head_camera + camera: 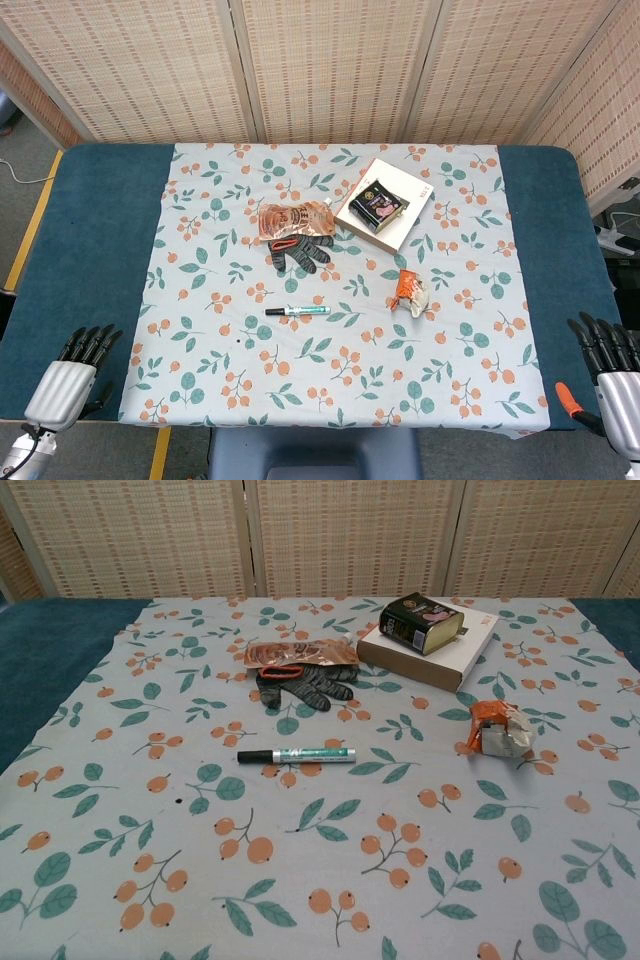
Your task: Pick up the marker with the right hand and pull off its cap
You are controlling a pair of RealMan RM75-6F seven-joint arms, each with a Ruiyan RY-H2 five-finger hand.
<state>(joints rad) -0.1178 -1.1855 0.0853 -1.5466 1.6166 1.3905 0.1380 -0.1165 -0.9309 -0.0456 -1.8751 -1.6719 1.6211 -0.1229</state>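
A marker point(298, 311) with a green-and-white barrel and a black cap at its left end lies flat on the floral cloth near the table's middle; in the chest view the marker point(296, 755) lies crosswise. My right hand point(610, 378) sits at the table's front right corner, fingers straight and apart, holding nothing, far from the marker. At the front left corner my left hand point(72, 378) is likewise open and empty. Neither hand shows in the chest view.
Behind the marker lie a dark glove point(299, 252) and an orange packet point(291, 219). A white box point(386, 205) with a dark tin point(420, 622) on it stands at the back right. A crumpled orange-and-silver wrapper point(412, 291) lies right of the marker.
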